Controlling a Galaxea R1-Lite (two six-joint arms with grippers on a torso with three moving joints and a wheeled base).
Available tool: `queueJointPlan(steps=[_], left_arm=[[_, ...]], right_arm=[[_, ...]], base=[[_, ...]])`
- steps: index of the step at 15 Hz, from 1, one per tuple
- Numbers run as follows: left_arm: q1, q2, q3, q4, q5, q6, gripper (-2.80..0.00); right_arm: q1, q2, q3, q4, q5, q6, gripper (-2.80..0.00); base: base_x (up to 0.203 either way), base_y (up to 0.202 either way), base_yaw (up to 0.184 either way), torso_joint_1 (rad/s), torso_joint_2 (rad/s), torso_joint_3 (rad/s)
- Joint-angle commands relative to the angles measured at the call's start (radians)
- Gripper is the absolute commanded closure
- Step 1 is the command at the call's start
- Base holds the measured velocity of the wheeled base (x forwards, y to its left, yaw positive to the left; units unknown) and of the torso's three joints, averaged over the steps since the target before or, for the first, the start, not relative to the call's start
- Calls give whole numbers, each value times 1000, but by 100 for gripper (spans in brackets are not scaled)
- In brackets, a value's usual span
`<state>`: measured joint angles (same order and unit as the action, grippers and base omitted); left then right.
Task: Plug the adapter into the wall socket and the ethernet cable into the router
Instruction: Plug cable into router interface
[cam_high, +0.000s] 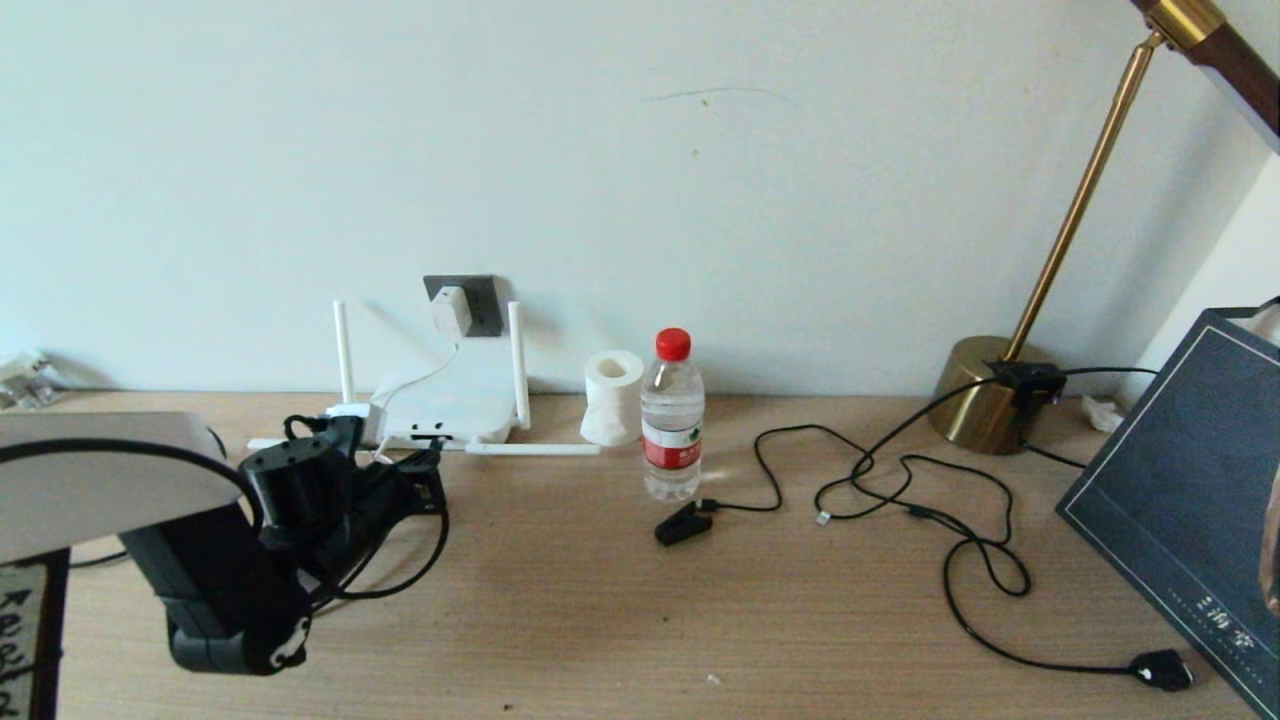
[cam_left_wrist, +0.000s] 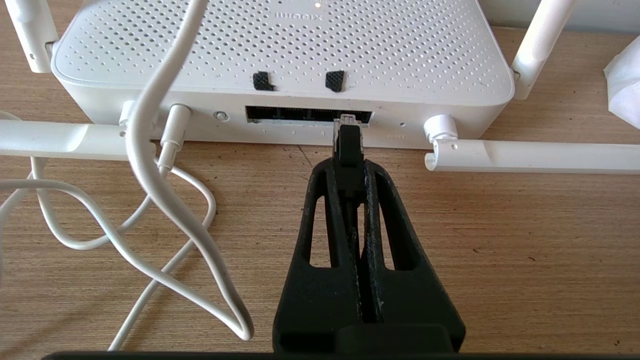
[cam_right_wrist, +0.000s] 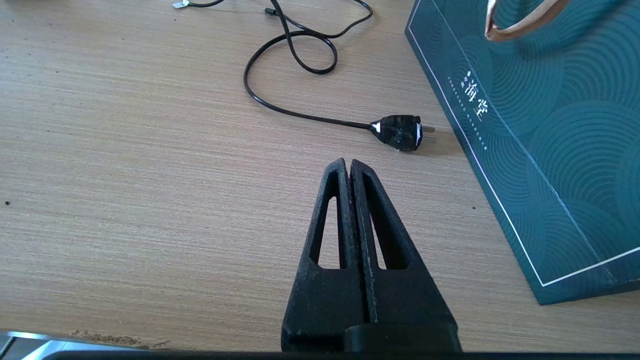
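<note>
Ethernet cable (cam_left_wrist: 348, 142): connector's long axis level, clear tip pointing straight into the dark port slot on the router (cam_left_wrist: 280, 55), at the worktop's (cam_high: 600, 600) far edge; pinched by the left pincer (cam_left_wrist: 348, 167). Adapter (cam_high: 451, 312): seated in the wall socket (cam_high: 480, 300) above the router. Right pincer (cam_right_wrist: 348, 167): pressed together, empty, over the worktop near a black plug (cam_right_wrist: 398, 132).
</note>
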<state>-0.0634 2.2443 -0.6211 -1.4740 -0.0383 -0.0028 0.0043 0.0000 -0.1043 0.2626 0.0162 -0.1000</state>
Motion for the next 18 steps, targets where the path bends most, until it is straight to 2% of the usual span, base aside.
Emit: queueJointPlan(steps=[1, 18], left_arm=[[-1, 1, 1, -8, 0, 0, 0], [-3, 17, -19, -8, 1, 0, 0]], right_arm=[[0, 2, 0, 1, 1, -1, 0], [0, 2, 0, 1, 1, -1, 0]], base=[[0, 0, 0, 0, 0, 0], [0, 0, 0, 0, 0, 0]])
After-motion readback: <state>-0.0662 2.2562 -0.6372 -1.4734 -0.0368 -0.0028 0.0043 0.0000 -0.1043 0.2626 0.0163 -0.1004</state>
